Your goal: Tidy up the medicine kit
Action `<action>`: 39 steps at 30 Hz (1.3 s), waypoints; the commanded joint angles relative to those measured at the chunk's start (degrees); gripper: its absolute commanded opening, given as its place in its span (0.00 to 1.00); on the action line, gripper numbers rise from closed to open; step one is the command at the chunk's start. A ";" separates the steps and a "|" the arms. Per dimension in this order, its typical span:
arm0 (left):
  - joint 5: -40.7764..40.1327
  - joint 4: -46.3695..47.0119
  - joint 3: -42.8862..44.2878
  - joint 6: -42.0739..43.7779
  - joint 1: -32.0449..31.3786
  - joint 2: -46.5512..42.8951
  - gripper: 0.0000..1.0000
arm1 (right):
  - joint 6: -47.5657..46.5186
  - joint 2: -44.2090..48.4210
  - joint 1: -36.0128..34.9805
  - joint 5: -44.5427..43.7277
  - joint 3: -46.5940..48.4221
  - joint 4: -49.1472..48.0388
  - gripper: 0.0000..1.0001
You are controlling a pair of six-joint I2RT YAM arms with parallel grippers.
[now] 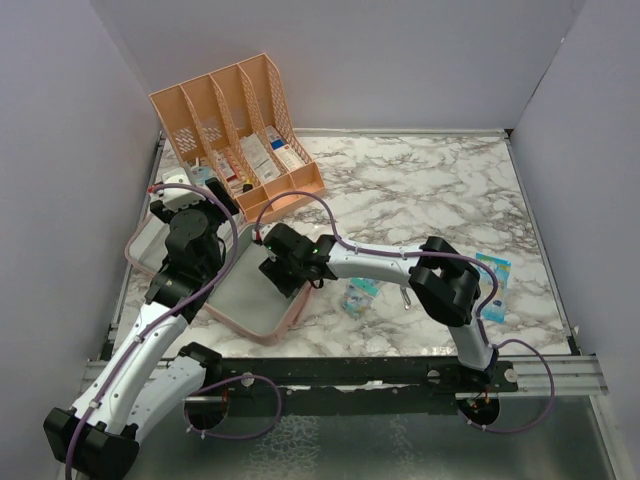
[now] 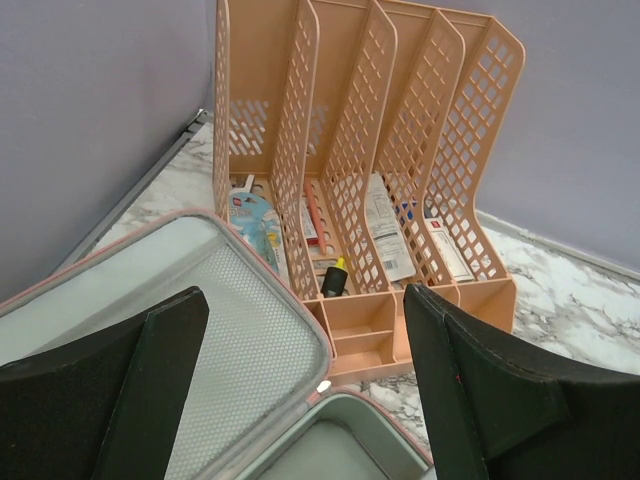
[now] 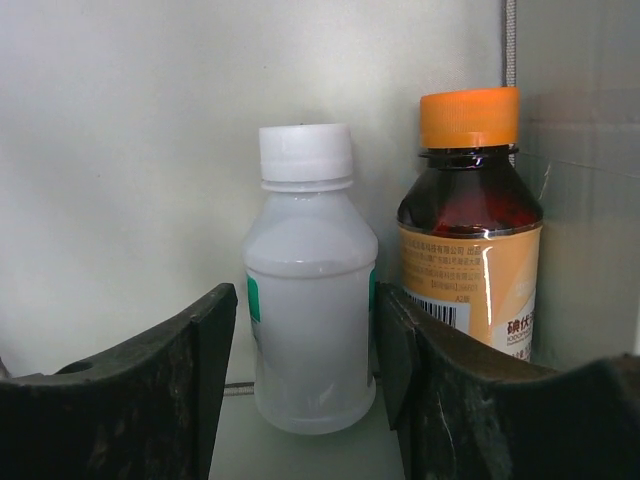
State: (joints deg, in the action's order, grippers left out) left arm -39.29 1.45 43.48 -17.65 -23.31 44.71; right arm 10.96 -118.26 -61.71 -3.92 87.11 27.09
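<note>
From above, we see the kit lying open at the table's 8 o'clock, within reach of both arms. The left gripper hovers over its lid. The right gripper dips into its tray. The organizer stands at 11 o'clock and a packet lies loose near 6. The table is marbled, boxed in by plain lilac panels.

On the left wrist, the jaws gape wide, holding nothing.

On the right wrist, the jaws stand apart around a white bottle lying on its side. A gap shows at 9 o'clock, so we judge it unheld. A brown bottle lies just beside it at 3 o'clock, likely packed close to save room.
</note>
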 commanded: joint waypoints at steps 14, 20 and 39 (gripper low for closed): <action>1.06 -0.40 2.83 -0.58 0.46 0.94 0.83 | 7.16 7.25 0.29 -8.29 0.97 7.88 0.61; 0.41 -0.84 3.42 -0.93 0.46 0.53 0.83 | 5.40 8.04 0.28 -5.30 0.84 2.74 0.50; 1.29 -1.91 4.87 -1.04 0.40 -0.06 0.83 | 7.10 3.45 0.29 13.42 -0.43 -3.03 0.33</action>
State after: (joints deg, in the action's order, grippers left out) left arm -39.03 -0.14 47.33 -18.52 -23.20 44.88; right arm 16.29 -114.45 -61.41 4.91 89.25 26.00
